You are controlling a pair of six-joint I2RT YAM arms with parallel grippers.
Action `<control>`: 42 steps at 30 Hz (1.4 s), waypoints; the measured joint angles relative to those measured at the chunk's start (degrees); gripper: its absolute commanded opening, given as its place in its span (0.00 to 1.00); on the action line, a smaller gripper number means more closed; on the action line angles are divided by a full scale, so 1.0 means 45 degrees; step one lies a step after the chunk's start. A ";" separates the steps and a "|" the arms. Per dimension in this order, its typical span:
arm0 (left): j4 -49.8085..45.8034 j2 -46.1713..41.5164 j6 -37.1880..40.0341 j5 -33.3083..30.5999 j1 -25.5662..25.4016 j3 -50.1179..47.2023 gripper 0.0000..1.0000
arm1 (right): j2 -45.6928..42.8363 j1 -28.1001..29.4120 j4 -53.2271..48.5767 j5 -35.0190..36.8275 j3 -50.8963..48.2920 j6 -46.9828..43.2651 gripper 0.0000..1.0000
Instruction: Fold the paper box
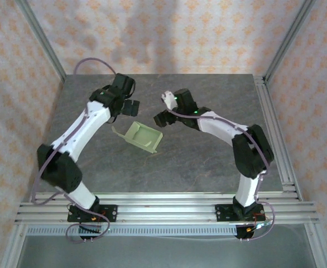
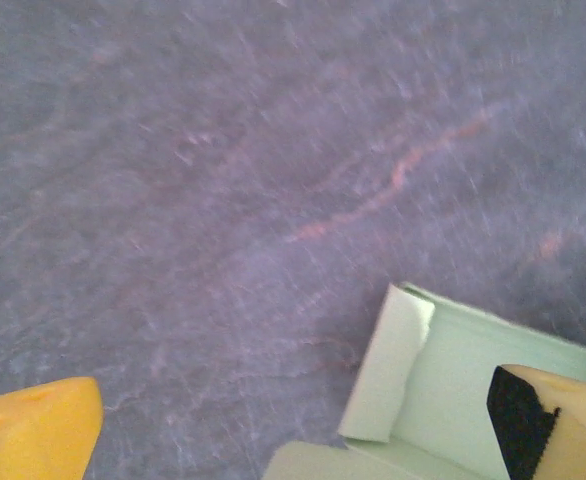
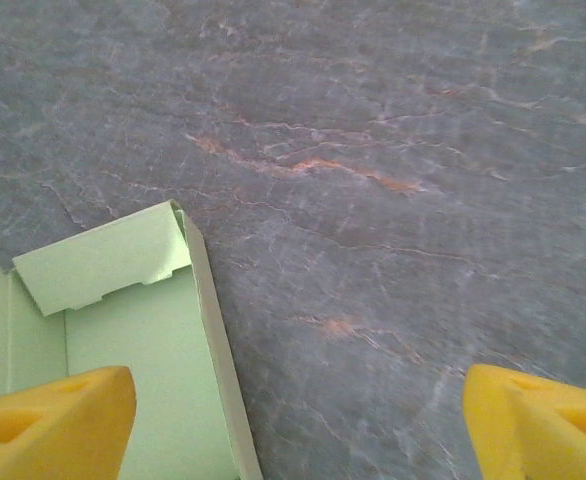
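We look down on a grey, marbled table between patterned walls. On it lies one paper box, a pale green card tray with its side flaps raised. Beyond the box are two grippers. The left gripper hangs just past the box's far-left corner, spread wide, with one yellow finger over the box's inside. The right gripper hangs just past the far-right corner, also spread wide, with one finger above the card floor. Neither finger touches the card.
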 measured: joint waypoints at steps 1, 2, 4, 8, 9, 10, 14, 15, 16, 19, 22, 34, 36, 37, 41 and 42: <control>0.0350 -0.0534 -0.0165 -0.0214 0.0087 -0.0544 1.00 | 0.0291 0.0180 0.0049 0.0170 0.0165 0.0063 0.86; 0.0758 -0.1161 -0.0335 -0.0495 0.0214 -0.1224 1.00 | 0.0661 0.0393 0.0102 0.0398 0.0403 0.0155 0.86; 0.1467 -0.2293 -0.0631 -0.1025 0.0423 -0.2531 1.00 | 0.1389 0.0782 0.0165 0.0772 0.0869 0.0277 0.86; 0.2404 -0.4537 -0.1117 -0.1880 0.0695 -0.4823 1.00 | 0.2778 0.1457 0.0175 0.1768 0.1846 0.0296 0.86; 0.2589 -0.5022 -0.1214 -0.2025 0.0729 -0.5231 1.00 | 0.3084 0.1593 0.0126 0.2011 0.2103 0.0340 0.86; 0.2739 -0.5430 -0.1273 -0.2118 0.0738 -0.5542 1.00 | 0.3342 0.1681 0.0068 0.2205 0.2336 0.0393 0.86; 0.3036 -0.6562 -0.1486 -0.2409 0.0865 -0.6256 1.00 | 0.4333 0.1792 -0.0364 0.3264 0.3487 0.0767 0.86; 0.3075 -0.6659 -0.1564 -0.2429 0.0889 -0.6324 1.00 | 0.4541 0.1773 -0.0491 0.3604 0.3784 0.0874 0.86; 0.3099 -0.6683 -0.1583 -0.2433 0.0894 -0.6358 1.00 | 0.4682 0.1744 -0.0607 0.3925 0.4002 0.0971 0.86; 0.3157 -0.6557 -0.1608 -0.2302 0.0903 -0.6387 1.00 | 0.4847 0.1579 -0.0816 0.4920 0.4303 0.1389 0.86; 0.3259 -0.6271 -0.1603 -0.2084 0.0903 -0.6382 1.00 | 0.4823 0.1195 -0.0835 0.5586 0.4138 0.1880 0.85; 0.3672 -0.4405 -0.1598 -0.0578 0.0903 -0.5780 1.00 | 0.1239 -0.1190 -0.0427 0.6411 -0.1141 0.3269 0.86; 0.3823 -0.4192 -0.1593 -0.0267 0.0903 -0.5712 1.00 | 0.0359 -0.1452 -0.0291 0.5882 -0.1880 0.3070 0.86; 0.3895 -0.4133 -0.1588 -0.0146 0.0903 -0.5702 1.00 | 0.0039 -0.1559 -0.0189 0.5571 -0.2118 0.2973 0.86; 0.4245 -0.3900 -0.1559 0.0709 0.0903 -0.5693 1.00 | -0.0840 -0.2375 0.0461 0.3779 -0.2487 0.2642 0.85; 0.4342 -0.3847 -0.1564 0.0942 0.0903 -0.5693 1.00 | -0.0855 -0.2691 0.0695 0.3211 -0.2433 0.2467 0.81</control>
